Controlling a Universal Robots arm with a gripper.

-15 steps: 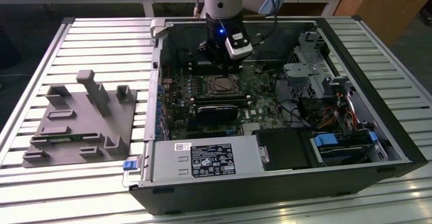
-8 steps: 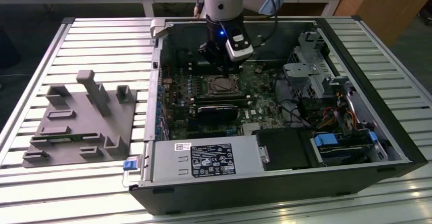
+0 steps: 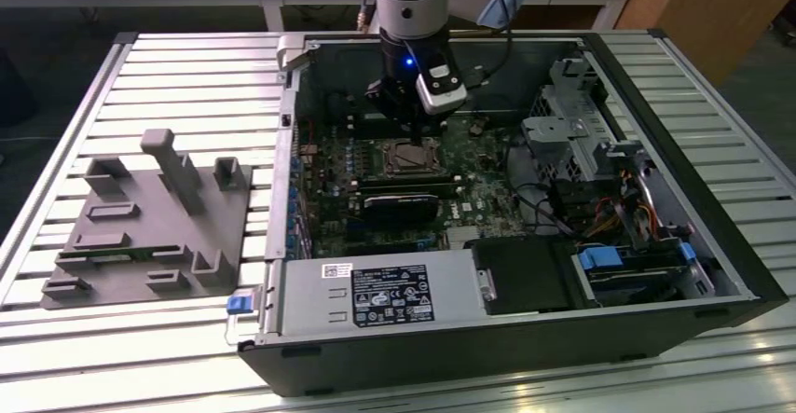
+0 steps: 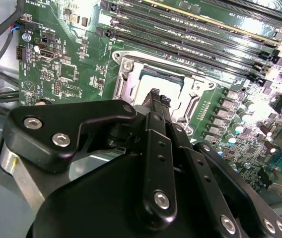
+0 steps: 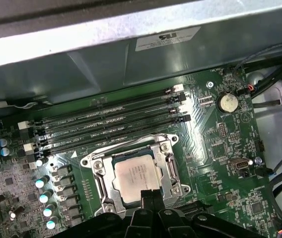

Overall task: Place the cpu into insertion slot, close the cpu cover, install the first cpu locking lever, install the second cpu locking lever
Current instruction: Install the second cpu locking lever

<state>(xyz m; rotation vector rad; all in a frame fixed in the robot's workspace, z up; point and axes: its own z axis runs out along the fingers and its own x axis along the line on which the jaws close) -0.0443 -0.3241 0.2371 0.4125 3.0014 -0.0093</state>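
The gripper's [image 5: 151,196] black fingertips were pressed together with no gap between them and held nothing; in both wrist views they came down at the near edge of the cpu [image 5: 137,173], just over or against the frame around it. Contact itself could not be confirmed. In the second wrist view the same gripper [image 4: 157,96] tapered to a narrow closed point over the socket.

The cpu lay flat in the insertion slot [image 5: 168,166], its dull silver top facing up. Being square, it had no long axis; its edges ran parallel to the socket's rim and roughly in line with the long black memory slots [image 5: 111,126] beside it. The cpu cover [image 5: 99,171] lay down around the chip, framing it, with the metal top showing through the central cut-out.

In the exterior view the arm [image 3: 409,3] stood nearly upright over the green motherboard [image 3: 491,185] inside the open computer case [image 3: 734,273], which lay on a slatted table [image 3: 186,68] beside a grey fixture [image 3: 144,222].
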